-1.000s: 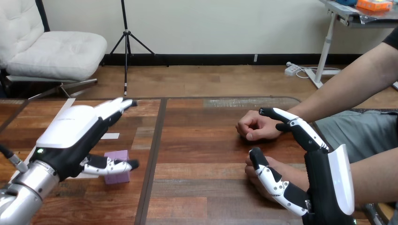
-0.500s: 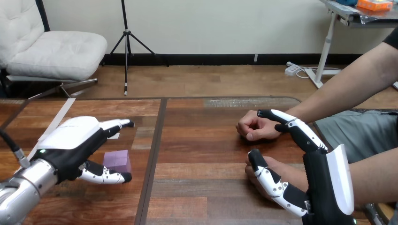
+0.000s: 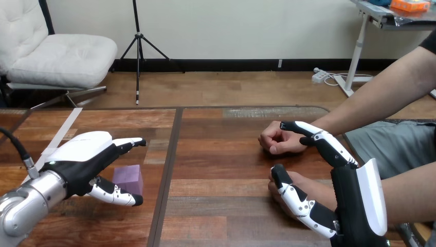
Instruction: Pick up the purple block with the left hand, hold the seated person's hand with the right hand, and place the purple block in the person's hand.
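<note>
Lowering over the purple block (image 3: 128,176), the left hand (image 3: 82,152) now brackets it: fingers past its far side, thumb on the near side, all spread, nothing gripped yet. Block sits on the table's (image 3: 221,154) left half. Grasp looks next. Right hand (image 3: 355,206) hasn't budged: open, thumb over the person's hand (image 3: 309,184) nr the right edge, no clasp

No legible text, no labels, no numbers, no signs

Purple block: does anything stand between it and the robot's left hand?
Nothing visible does. The small purple cube-shaped block lies on the wooden table, right between the straight fingers and thumb of the left hand.
</note>
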